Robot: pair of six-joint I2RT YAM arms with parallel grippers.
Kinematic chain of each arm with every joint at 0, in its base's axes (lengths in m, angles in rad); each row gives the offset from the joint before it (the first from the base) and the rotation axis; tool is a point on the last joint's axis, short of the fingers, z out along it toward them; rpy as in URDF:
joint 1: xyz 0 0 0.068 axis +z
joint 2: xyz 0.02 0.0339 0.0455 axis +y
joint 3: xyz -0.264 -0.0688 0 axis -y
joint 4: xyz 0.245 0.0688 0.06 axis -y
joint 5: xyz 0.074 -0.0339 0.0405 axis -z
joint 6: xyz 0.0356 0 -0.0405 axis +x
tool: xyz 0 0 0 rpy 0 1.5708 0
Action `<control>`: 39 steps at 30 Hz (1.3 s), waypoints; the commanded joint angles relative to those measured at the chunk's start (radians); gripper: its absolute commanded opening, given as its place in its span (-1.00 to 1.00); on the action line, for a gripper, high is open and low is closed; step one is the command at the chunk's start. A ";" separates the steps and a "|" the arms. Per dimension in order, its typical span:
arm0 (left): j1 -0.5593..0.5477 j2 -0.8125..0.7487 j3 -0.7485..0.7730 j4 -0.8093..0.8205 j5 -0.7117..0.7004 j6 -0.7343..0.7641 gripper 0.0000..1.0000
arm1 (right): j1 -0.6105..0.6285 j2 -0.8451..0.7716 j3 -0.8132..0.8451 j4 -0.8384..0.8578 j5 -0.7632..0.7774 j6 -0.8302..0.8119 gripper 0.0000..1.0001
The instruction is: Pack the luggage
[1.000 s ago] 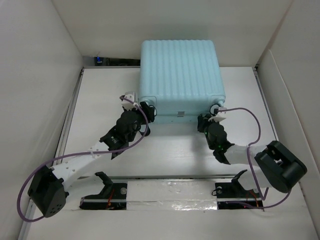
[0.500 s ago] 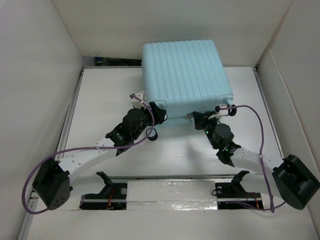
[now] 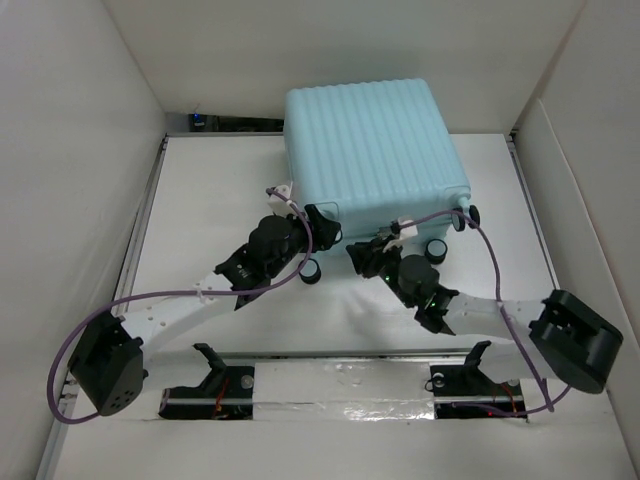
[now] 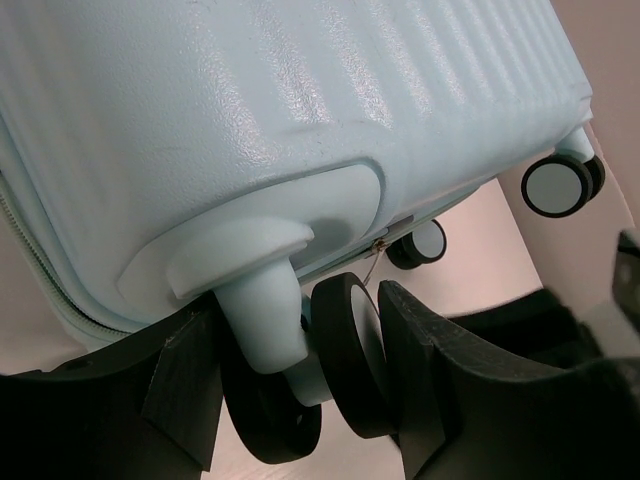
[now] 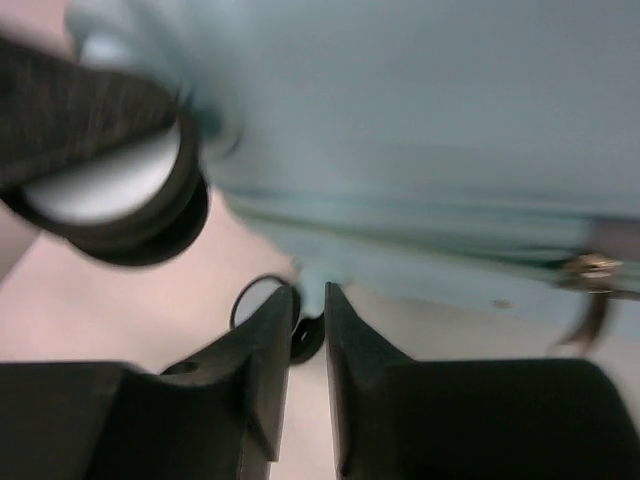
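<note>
The luggage (image 3: 370, 150), a big pale aqua ribbed suitcase, lies closed at the back of the table, its near edge tilted up. My left gripper (image 3: 322, 232) is at its near left corner. In the left wrist view the jaws (image 4: 310, 370) are shut on the twin black spinner wheel (image 4: 350, 350) and its aqua stem. My right gripper (image 3: 362, 252) sits under the middle of the near edge. The right wrist view is blurred; its fingers (image 5: 308, 330) stand a narrow gap apart with nothing between them, below the shell (image 5: 420, 120).
Other wheels show at the near right (image 3: 436, 249) and the right corner (image 3: 470, 216). White walls close in the table (image 3: 200, 190) on both sides and behind. A small blue item (image 3: 197, 120) lies at the back left. The arm mounts (image 3: 330, 395) line the near edge.
The suitcase has tipped and turned, its right wheels swinging out. My right gripper left the near right wheel, moved left under the near edge, and its jaws parted slightly. The left keeps its wheel.
</note>
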 commanded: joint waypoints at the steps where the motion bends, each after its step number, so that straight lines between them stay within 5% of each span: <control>1: -0.049 -0.086 0.019 0.177 0.153 0.081 -1.00 | -0.065 -0.125 -0.035 -0.112 0.043 0.036 -0.20; 4: -0.049 -0.103 0.011 0.169 0.118 0.086 -1.00 | -0.152 -0.164 -0.058 -0.203 0.025 0.058 0.07; 15: -0.049 -0.137 0.003 0.112 0.062 0.107 -1.00 | -0.324 -0.098 -0.029 -0.216 -0.234 0.015 0.09; 18: -0.049 -0.136 -0.009 0.112 0.059 0.104 -1.00 | -0.347 -0.066 -0.033 -0.136 -0.285 0.009 0.01; 23: -0.049 -0.129 -0.009 0.109 0.055 0.106 -1.00 | -0.347 -0.012 -0.033 -0.032 -0.329 -0.011 -0.40; 30: -0.049 -0.122 -0.009 0.117 0.059 0.106 -1.00 | -0.284 -0.070 -0.033 -0.077 -0.239 -0.041 -0.64; 36: -0.049 -0.109 -0.009 0.120 0.064 0.104 -1.00 | -0.284 -0.076 -0.029 -0.093 -0.214 -0.045 -0.28; 39: -0.049 -0.113 -0.012 0.120 0.061 0.106 -1.00 | -0.284 -0.078 -0.026 -0.096 -0.217 -0.045 -0.61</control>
